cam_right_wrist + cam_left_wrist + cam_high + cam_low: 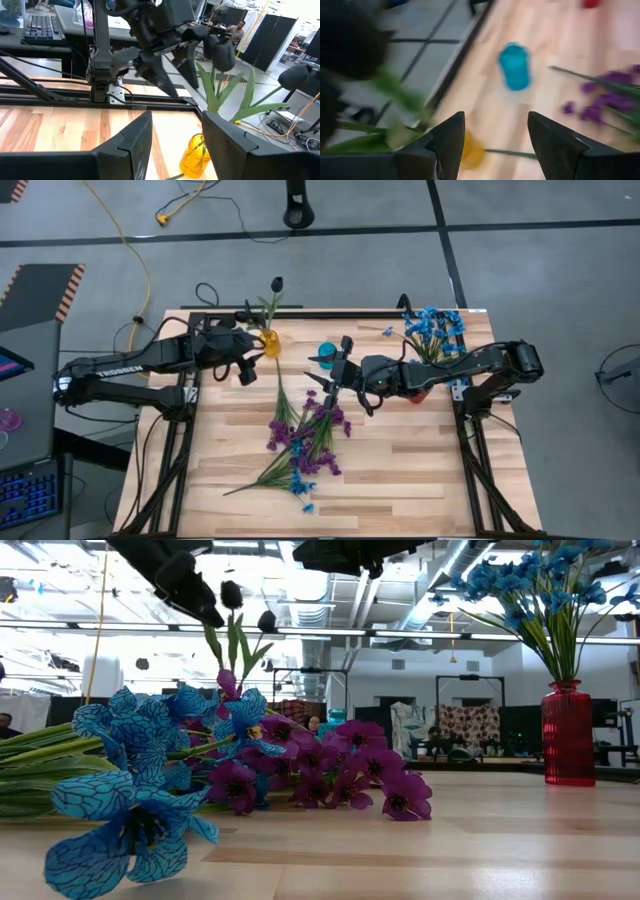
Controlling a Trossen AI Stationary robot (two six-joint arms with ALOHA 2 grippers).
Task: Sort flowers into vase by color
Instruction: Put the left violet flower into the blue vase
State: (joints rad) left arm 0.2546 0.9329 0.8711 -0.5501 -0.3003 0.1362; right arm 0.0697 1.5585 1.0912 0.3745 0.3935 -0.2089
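Observation:
A yellow vase [271,345] at the far left of the table holds dark blackish flowers [276,284] on green stems; it also shows in the right wrist view [195,155]. My left gripper [248,366] hovers open and empty just beside and above this vase [472,152]. My right gripper [338,368] is open and empty at mid-table, near a teal vase [327,356], pointing at the yellow vase. Purple flowers [312,438] and blue flowers [300,485] lie in a loose pile on the table. A red vase [568,735] holds blue flowers [435,330].
The red vase stands at the far right, partly under my right arm [470,365]. The flower pile spreads across the table's middle toward its near edge; bare wood [400,470] lies to its right. People and furniture show in the room behind.

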